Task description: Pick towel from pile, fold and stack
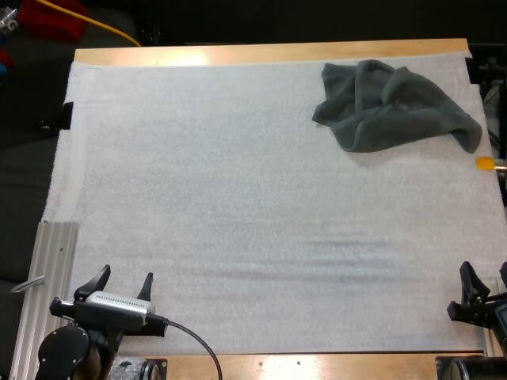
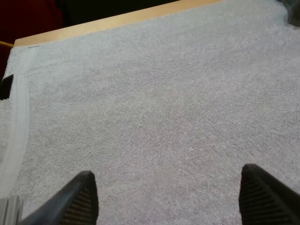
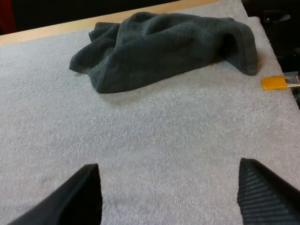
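Note:
One crumpled dark grey-green towel (image 1: pixel 396 107) lies at the far right of the white mat (image 1: pixel 253 206). My left gripper (image 1: pixel 123 285) hovers over the mat's near left corner, fingers apart, holding nothing. Near the front right edge my right gripper (image 1: pixel 485 279) stands open too, far short of the towel. From the right wrist, the towel (image 3: pixel 164 47) lies well ahead of the spread fingers (image 3: pixel 77 194) over bare mat. The left wrist view has its fingers (image 2: pixel 75 197) wide apart above bare mat (image 2: pixel 154 108).
A ribbed metal rail (image 1: pixel 43 293) runs along the mat's near left side. The wooden table edge (image 1: pixel 269 54) borders the mat's far side, with dark space beyond it. The mat's middle and left are bare.

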Controlling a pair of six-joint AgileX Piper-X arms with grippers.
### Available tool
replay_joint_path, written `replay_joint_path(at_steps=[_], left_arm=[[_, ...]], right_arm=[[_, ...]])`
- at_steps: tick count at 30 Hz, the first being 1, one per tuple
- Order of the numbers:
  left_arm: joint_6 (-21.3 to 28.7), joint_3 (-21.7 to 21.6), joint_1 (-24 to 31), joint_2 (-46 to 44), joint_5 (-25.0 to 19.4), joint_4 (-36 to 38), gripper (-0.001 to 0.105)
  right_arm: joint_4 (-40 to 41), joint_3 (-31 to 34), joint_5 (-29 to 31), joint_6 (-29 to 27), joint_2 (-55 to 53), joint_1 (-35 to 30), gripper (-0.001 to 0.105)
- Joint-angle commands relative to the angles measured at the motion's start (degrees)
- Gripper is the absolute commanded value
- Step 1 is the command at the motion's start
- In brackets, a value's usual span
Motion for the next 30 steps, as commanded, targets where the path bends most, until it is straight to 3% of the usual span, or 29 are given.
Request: replay_joint_path(at_steps=[1,10,19,30], left_arm=[[-0.3,-0.1,0.0,-7.9,-0.6,-0.3,0.061],[-0.3,-0.1,0.0,-6.9,0.6,-1.0,0.061],[-0.3,-0.8,-0.5,-1.3,9.5,-3.0,0.061],[-1.8,-8.7,-9.5,8.8,11.1,-9.5,0.061]], right_arm=[[-0.4,0.0,-0.1,-0.1,-2.1,-0.2,0.061],[-0.4,0.0,-0.2,-0.1,-2.1,-0.2,0.061],[-0.4,-2.9,-1.8,-0.1,0.9,-0.2,0.061],[-0.4,-12.8,-13.1,-0.9,11.3,-0.2,0.061]])
